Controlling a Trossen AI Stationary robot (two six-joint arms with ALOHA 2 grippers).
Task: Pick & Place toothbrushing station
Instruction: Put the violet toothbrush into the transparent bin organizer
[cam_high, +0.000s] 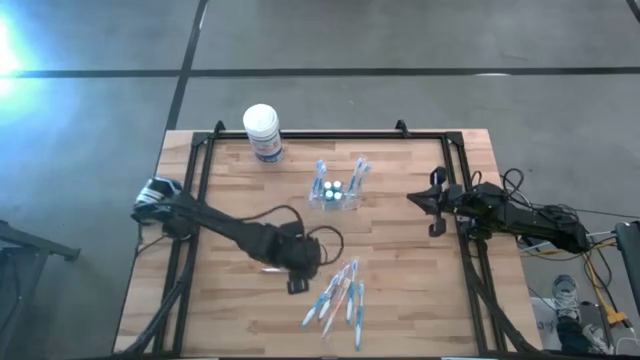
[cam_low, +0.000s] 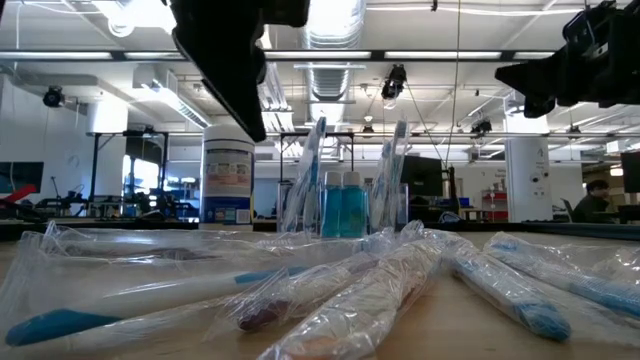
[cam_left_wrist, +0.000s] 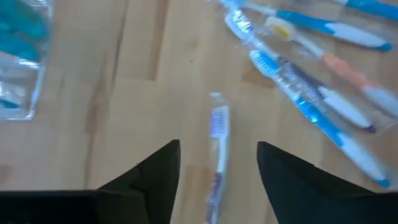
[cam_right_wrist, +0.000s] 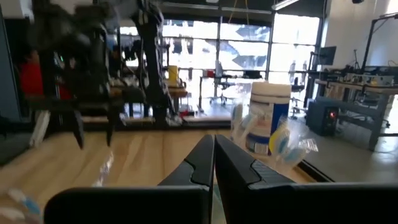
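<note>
The toothbrushing station (cam_high: 335, 192), a clear plastic holder with upright wrapped toothbrushes and small blue bottles in it, stands on its base at the table's middle far part (cam_low: 345, 205); its corner shows in the left wrist view (cam_left_wrist: 18, 68). My left gripper (cam_high: 297, 275) hangs open above the table, near-left of the station. A single wrapped toothbrush with purple bristles (cam_left_wrist: 217, 124) lies flat on the wood below the gap between its fingers (cam_left_wrist: 217, 144); the fingers touch nothing. My right gripper (cam_high: 432, 205) waits shut at the table's right edge (cam_right_wrist: 213, 155).
A white tub with a blue label (cam_high: 262, 130) stands at the far left of the table. A loose pile of wrapped toothbrushes (cam_high: 340, 298) lies near the front edge, right of my left gripper (cam_left_wrist: 323, 74). A dark frame (cam_high: 300, 137) borders the table.
</note>
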